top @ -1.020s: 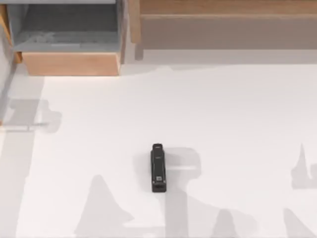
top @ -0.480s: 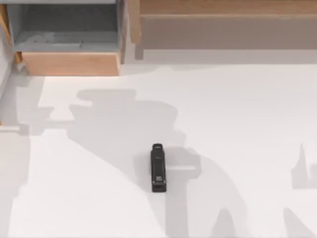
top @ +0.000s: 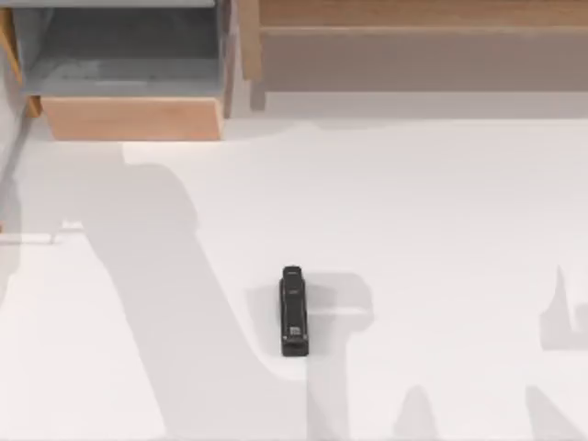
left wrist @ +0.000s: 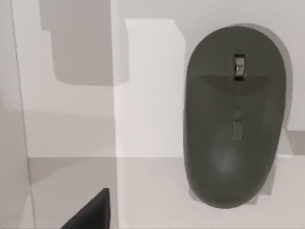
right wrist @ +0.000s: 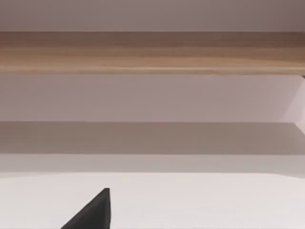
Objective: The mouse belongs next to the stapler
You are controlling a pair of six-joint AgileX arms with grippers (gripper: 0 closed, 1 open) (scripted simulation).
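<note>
Stapler [top: 293,311] lies lengthwise near the middle of the white table [top: 441,230]. Mouse [left wrist: 235,117] rests on a pale surface under the left wrist camera. Whether either arm's fingers are released or clenched, I cannot tell.

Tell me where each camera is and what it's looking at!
Top view: above the table, looking down at the stapler.
Left wrist view: on my left arm, looking at the mouse; a dark fingertip shows.
Right wrist view: on my right arm, facing a wooden shelf; a fingertip shows.
Top and right wrist views share the shelf.
</note>
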